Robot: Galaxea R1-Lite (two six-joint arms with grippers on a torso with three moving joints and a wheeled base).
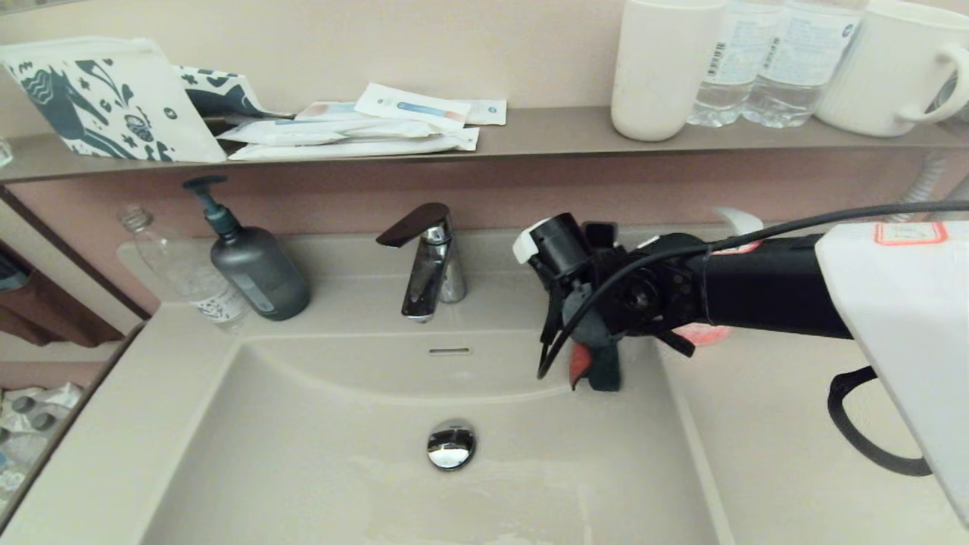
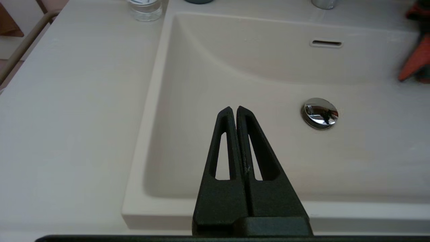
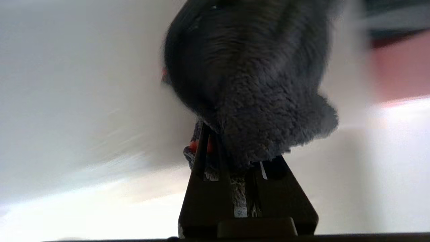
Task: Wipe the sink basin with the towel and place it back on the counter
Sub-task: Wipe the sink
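Note:
The sink basin (image 1: pixel 325 431) (image 2: pixel 255 70) is a wide beige bowl with a chrome drain plug (image 1: pixel 450 444) (image 2: pixel 319 113) and an overflow slot (image 1: pixel 450 350). My right gripper (image 1: pixel 595 356) (image 3: pixel 231 144) hangs over the basin's back right corner, shut on the towel (image 1: pixel 598 369) (image 3: pixel 255 84). The towel is charcoal with a coral red face and dangles just above the basin wall; it also shows as the towel (image 2: pixel 415 64) in the left wrist view. My left gripper (image 2: pixel 234 109) is shut and empty above the basin's front left. The beige counter (image 1: pixel 757 431) (image 2: pixel 67 117) surrounds the basin.
A chrome faucet (image 1: pixel 428 261) stands behind the basin. A grey pump bottle (image 1: pixel 256 269) and a clear bottle (image 1: pixel 185 265) stand at the back left. The brown shelf (image 1: pixel 545 129) carries packets, a pouch, a cup, water bottles and a mug. A pink object (image 1: pixel 708 334) lies under my right arm.

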